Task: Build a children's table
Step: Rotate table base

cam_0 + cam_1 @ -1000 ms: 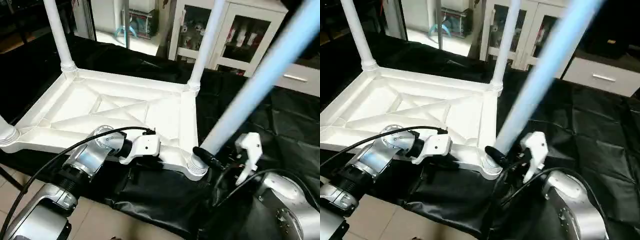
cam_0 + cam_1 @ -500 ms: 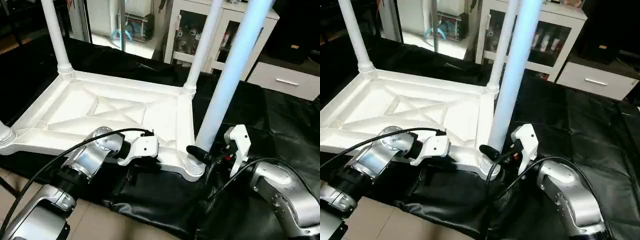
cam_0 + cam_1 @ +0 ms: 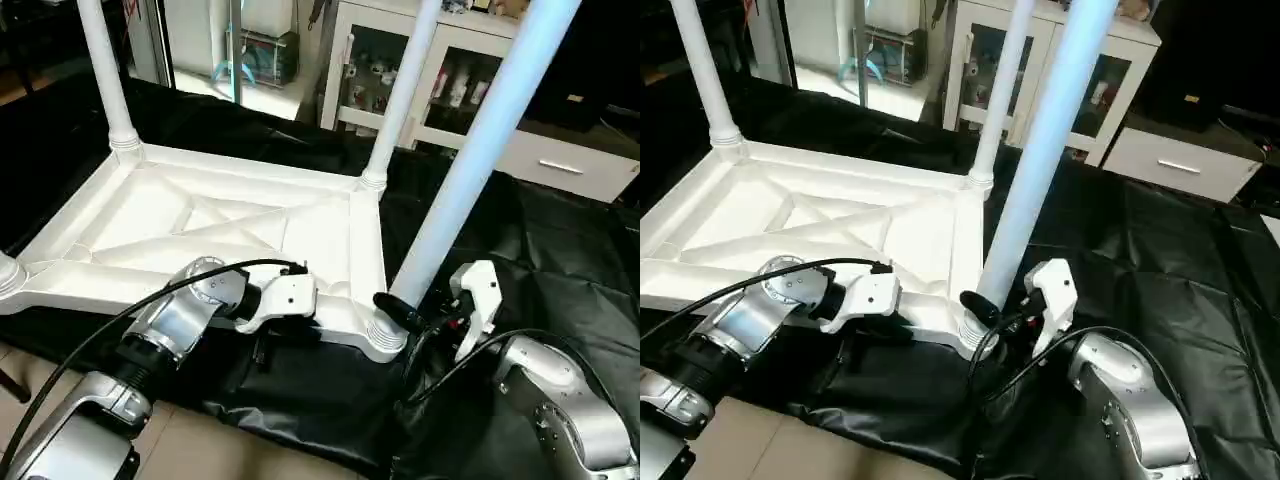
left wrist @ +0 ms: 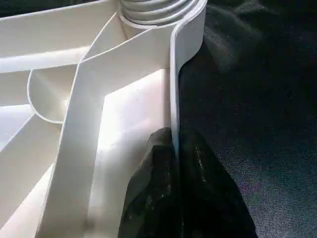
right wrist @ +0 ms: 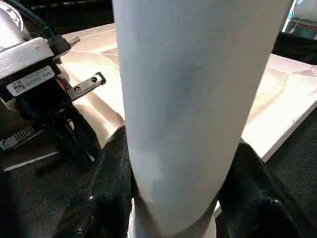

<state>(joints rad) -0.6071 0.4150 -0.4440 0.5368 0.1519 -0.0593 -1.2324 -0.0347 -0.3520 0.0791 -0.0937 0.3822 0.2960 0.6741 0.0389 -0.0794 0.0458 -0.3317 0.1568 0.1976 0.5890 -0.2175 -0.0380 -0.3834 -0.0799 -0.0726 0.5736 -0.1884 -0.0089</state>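
1. Tabletop (image 3: 230, 235) lies upside down on a black cloth (image 3: 560, 240), its X-ribbed underside facing up.
2. Two far corner sockets of the tabletop hold upright white legs (image 3: 395, 95), with a third leg base (image 3: 8, 275) at its near left corner.
3. Left gripper (image 4: 171, 198) pinches the tabletop's near rim, fingers together on the thin edge.
4. Right gripper (image 3: 405, 312) clamps the fourth leg (image 3: 470, 165) just above the tabletop's near right socket (image 3: 385, 338); the leg leans away from the tabletop.
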